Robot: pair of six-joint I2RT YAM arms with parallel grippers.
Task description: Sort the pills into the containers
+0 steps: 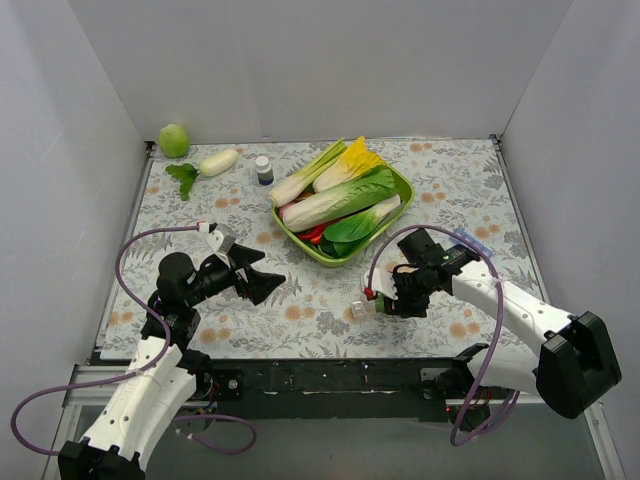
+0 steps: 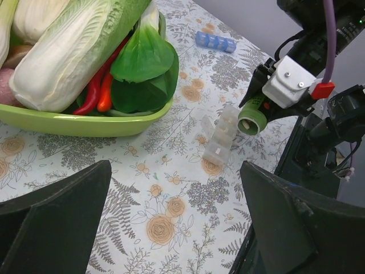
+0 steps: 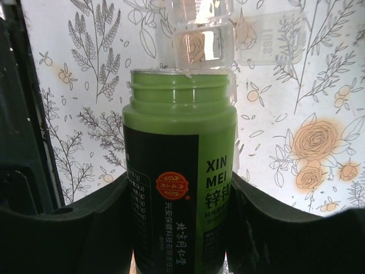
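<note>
My right gripper [image 1: 396, 291] [image 3: 179, 191] is shut on a small green bottle [image 3: 179, 171] with a dark label and no cap. The bottle is tipped so that its open mouth [image 2: 251, 119] hangs just over one end of the containers [image 2: 220, 138] [image 1: 362, 308] [image 3: 201, 41]. The containers are a clear compartment strip lying on the floral cloth, with a lid flap [image 3: 268, 37] folded open. The pills are hidden from view. My left gripper [image 1: 268, 272] [image 2: 175, 171] stands wide open to the left of the strip, high over the cloth, with nothing between its fingers.
A green tray [image 1: 405, 186] [image 2: 85, 123] of cabbages, leaves and red chillies sits behind the strip. A blue compartment strip [image 2: 215, 41] lies at the right. A white capped bottle [image 1: 264, 170], a radish [image 1: 218, 161] and a green ball [image 1: 174, 139] are at the back left.
</note>
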